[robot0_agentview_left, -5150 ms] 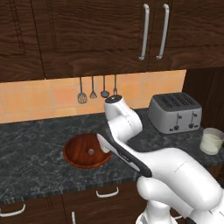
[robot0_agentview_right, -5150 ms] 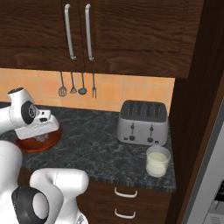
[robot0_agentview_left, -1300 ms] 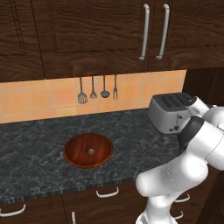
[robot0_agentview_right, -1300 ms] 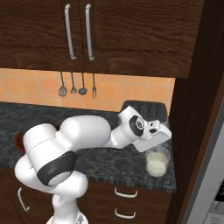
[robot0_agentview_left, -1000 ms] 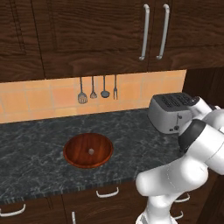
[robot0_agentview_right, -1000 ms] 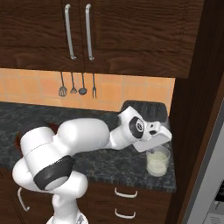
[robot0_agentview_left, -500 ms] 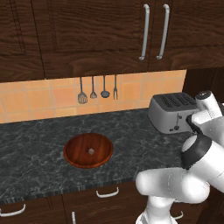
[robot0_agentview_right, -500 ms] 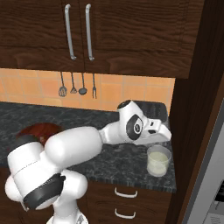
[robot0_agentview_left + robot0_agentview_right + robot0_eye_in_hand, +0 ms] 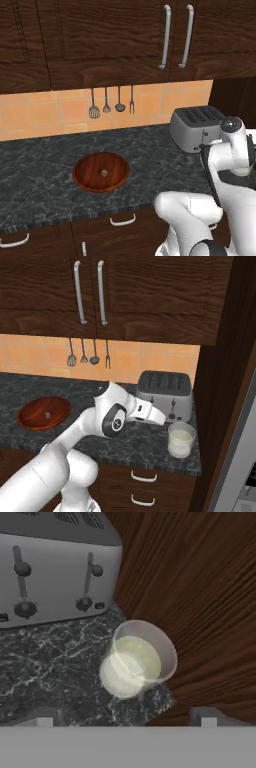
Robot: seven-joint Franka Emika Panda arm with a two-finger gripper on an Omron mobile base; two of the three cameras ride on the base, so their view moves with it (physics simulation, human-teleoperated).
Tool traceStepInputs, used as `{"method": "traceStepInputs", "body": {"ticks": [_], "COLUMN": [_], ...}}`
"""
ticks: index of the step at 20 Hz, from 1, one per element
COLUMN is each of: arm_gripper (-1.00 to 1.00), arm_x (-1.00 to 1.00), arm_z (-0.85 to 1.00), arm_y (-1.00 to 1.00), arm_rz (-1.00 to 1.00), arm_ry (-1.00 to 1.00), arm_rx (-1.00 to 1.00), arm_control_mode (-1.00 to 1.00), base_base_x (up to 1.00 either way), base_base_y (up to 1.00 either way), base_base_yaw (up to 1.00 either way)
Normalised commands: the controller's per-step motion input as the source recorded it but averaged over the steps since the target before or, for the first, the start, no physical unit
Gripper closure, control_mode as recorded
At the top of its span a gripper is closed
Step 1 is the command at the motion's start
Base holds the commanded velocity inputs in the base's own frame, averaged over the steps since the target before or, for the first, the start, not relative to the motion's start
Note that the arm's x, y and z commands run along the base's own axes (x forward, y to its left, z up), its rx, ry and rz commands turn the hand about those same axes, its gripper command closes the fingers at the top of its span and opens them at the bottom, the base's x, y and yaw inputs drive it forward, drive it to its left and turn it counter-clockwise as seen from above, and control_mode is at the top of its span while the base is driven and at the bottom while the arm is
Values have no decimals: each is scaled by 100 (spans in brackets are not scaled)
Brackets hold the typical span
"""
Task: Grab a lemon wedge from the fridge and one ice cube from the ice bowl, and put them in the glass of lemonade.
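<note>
1. Jaws were seen spread wide above the short clear tumbler of pale cream-yellow lemonade [image 9: 136, 660]; nothing was seen pinched between the two dark finger tips [image 9: 206, 716].
2. Compared with a second earlier, the white arm's hand [image 9: 148, 412] had been lifted slightly and drawn back from the tumbler [image 9: 180, 439], and the jaws had been widened further.
3. This was judged to be a release just made over the glass; whether an ice cube went in could not be told from the cloudy liquid.
4. One tiny pale grey lump of ice [image 9: 104, 173] was left in the round reddish-brown wooden bowl [image 9: 82, 176], well apart on the dark speckled table [image 9: 40, 165].
5. The silver four-slot toaster [image 9: 163, 388] stood just behind the glass, untouched.
</note>
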Motion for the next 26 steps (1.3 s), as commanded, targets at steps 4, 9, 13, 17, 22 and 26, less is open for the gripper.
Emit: {"method": "traceStepInputs", "body": {"ticks": [4, 9, 13, 17, 22, 26], "arm_gripper": [-100, -100, -100, -100, -100, -100], "arm_x": [-51, -45, -50, -47, -49, -29], "arm_z": [31, 40, 42, -18, -43, -46], "arm_y": [100, 100, 97, 81, 38, 40], "arm_rz": [4, 8, 12, 28, 45, 29], "arm_ry": [-23, -18, -14, -25, -35, -21], "arm_rx": [4, 10, 12, 9, 19, 8], "arm_control_mode": [-100, -100, -100, -100, -100, -100], "base_base_x": [0, 0, 0, 0, 0, 0], "base_base_y": [0, 0, 0, 0, 0, 0], "base_base_yaw": [0, 0, 0, 0, 0, 0]}}
